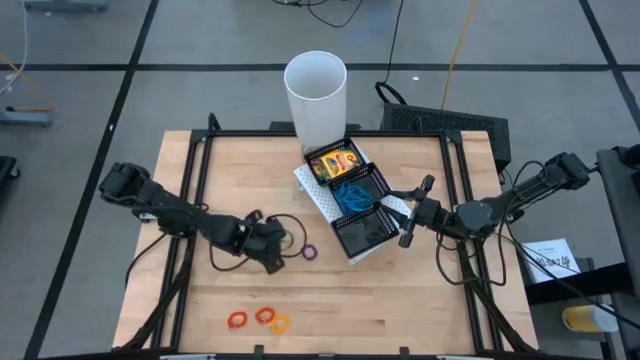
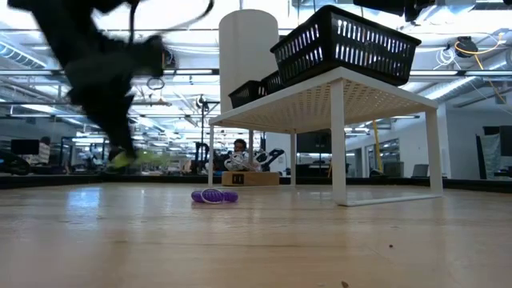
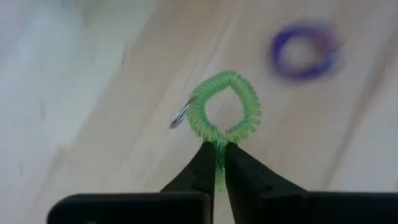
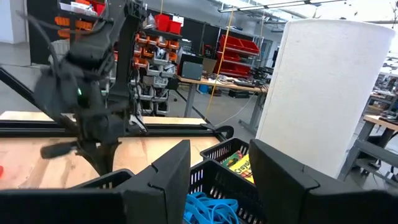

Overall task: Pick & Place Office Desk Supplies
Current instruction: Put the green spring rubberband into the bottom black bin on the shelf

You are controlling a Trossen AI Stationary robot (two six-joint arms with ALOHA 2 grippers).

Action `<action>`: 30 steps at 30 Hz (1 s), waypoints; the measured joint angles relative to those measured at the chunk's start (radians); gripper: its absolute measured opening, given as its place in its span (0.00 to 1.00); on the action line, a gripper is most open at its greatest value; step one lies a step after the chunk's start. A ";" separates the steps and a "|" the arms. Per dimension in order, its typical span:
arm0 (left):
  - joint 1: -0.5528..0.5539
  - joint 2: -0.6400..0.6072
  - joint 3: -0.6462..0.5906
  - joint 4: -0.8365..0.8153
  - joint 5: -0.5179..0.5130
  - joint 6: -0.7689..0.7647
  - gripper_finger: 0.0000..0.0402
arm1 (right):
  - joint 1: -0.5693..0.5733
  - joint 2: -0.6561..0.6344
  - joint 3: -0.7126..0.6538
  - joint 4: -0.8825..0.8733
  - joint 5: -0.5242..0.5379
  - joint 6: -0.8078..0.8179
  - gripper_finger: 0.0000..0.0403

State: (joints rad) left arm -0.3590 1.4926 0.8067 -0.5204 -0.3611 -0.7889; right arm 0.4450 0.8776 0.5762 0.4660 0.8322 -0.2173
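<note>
Green coiled band (image 3: pixel 224 107), with a small metal ring on one side, is pinched at its lower edge between the closed fingers of the left gripper (image 3: pixel 221 163), over the wooden table (image 1: pixel 400 300) left of centre. A purple band (image 1: pixel 309 252) lies just beside it; red and orange bands (image 1: pixel 258 319) sit near the front edge. Blue bands (image 1: pixel 350 194) and a crayon box (image 1: pixel 335 163) sit in two separate black mesh trays (image 1: pixel 362 233), where the right gripper (image 1: pixel 412 212) hovers with fingers apart, holding nothing, near the white cup (image 1: pixel 316 95).

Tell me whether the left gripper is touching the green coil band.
Touching. The left wrist view shows the left gripper with both fingers pinched together on the lower edge of the green coil band.
</note>
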 joint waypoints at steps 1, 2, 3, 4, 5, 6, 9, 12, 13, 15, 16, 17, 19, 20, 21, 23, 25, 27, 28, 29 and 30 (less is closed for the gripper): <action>0.000 0.000 0.030 0.002 -0.017 0.037 0.06 | 0.000 0.000 0.000 0.000 0.000 0.001 0.39; 0.000 0.000 0.059 0.003 -0.034 0.076 0.06 | 0.000 0.000 0.000 0.002 0.000 0.007 0.39; 0.000 0.000 0.092 0.003 -0.049 0.119 0.05 | 0.000 0.001 0.000 0.006 -0.001 0.017 0.39; 0.000 0.000 0.124 0.002 -0.067 0.167 0.04 | 0.000 0.003 0.000 0.010 -0.013 0.027 0.39; 0.000 0.000 0.159 0.000 -0.086 0.216 0.03 | 0.000 0.006 0.000 0.015 -0.034 0.033 0.39; 0.000 0.000 0.197 0.002 -0.104 0.267 0.02 | -0.001 0.013 0.000 0.023 -0.063 0.034 0.39; 0.000 -0.002 0.302 0.016 -0.150 0.419 0.02 | 0.000 0.051 0.000 0.068 -0.165 0.009 0.39; 0.000 -0.002 0.383 0.060 -0.158 0.558 0.05 | 0.000 0.107 0.000 0.134 -0.228 -0.038 0.39; 0.000 -0.002 0.406 0.074 -0.157 0.595 0.06 | 0.000 0.128 0.000 0.159 -0.239 -0.054 0.39; 0.000 -0.002 0.438 0.107 -0.157 0.662 0.05 | 0.000 0.169 0.000 0.206 -0.264 -0.068 0.39; 0.000 -0.002 0.448 0.135 -0.156 0.695 0.05 | -0.001 0.191 0.000 0.235 -0.275 -0.069 0.39; 0.000 -0.002 0.450 0.169 -0.151 0.732 0.04 | -0.005 0.213 0.000 0.266 -0.287 -0.069 0.39; 0.006 -0.002 0.449 0.237 -0.124 0.810 0.02 | -0.014 0.256 0.000 0.319 -0.300 -0.068 0.39; 0.009 -0.002 0.448 0.271 -0.109 0.841 0.02 | -0.021 0.273 0.000 0.340 -0.312 -0.067 0.39; 0.014 -0.002 0.447 0.292 -0.096 0.865 0.02 | -0.028 0.287 0.000 0.360 -0.319 -0.062 0.39; 0.024 -0.002 0.447 0.330 -0.082 0.891 0.02 | -0.045 0.312 0.005 0.384 -0.349 -0.034 0.39; 0.037 0.001 0.447 0.355 -0.079 0.897 0.04 | -0.063 0.340 0.024 0.384 -0.392 -0.001 0.39; 0.049 0.012 0.447 0.387 -0.070 0.902 0.05 | -0.079 0.373 0.044 0.384 -0.423 0.020 0.39; 0.055 0.019 0.447 0.392 -0.055 0.911 0.05 | -0.085 0.394 0.057 0.388 -0.441 0.019 0.39; 0.062 0.032 0.447 0.407 -0.037 0.918 0.04 | -0.092 0.414 0.069 0.401 -0.446 0.015 0.39; 0.068 0.048 0.447 0.435 -0.018 0.927 0.04 | -0.096 0.434 0.080 0.417 -0.446 0.001 0.39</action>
State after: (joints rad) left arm -0.2905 1.5405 1.2533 -0.0854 -0.3789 0.1386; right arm 0.3493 1.3112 0.6565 0.8828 0.3864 -0.2159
